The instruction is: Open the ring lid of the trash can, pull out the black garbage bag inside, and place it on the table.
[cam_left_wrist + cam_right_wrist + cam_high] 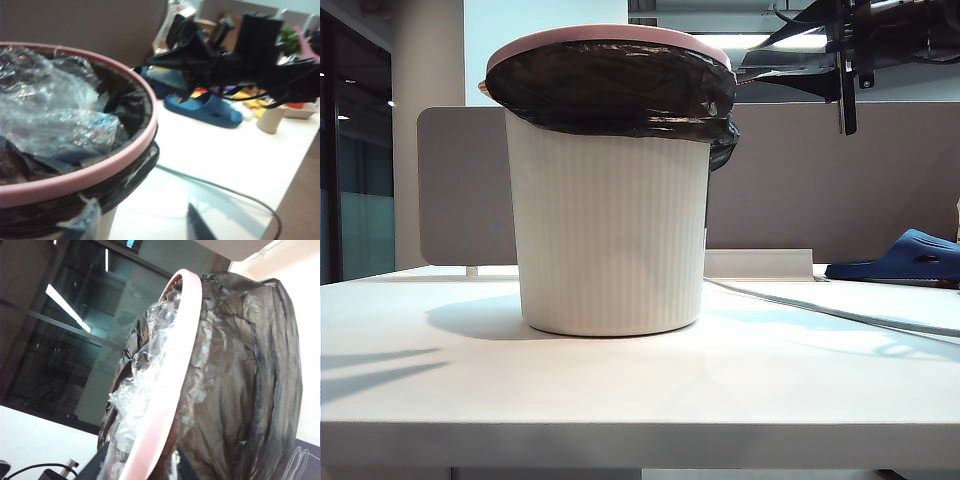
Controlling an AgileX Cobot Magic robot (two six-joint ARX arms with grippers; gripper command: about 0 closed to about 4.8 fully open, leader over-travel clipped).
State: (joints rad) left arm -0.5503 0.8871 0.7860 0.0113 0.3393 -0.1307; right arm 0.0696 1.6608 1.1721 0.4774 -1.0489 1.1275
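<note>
The cream ribbed trash can [610, 240] stands mid-table [620, 400]. The pink ring lid [610, 33] sits on its rim, over the black garbage bag [620, 90] folded down outside. My right gripper [141, 465] is open, one dark finger on each side of the ring lid [172, 375], close to the bag [235, 365]. My left gripper [134, 231] is open beside the can's rim, about level with the ring lid [100, 172]. Only dark arm parts [845, 60] show in the exterior view.
Clear crinkled plastic [55, 115] fills the bag's mouth. A dark blue slipper [910, 255] lies at the back right of the table and a cable [820, 312] runs across it. A grey-brown partition [800, 180] stands behind. The right arm [240, 65] hangs beyond the can.
</note>
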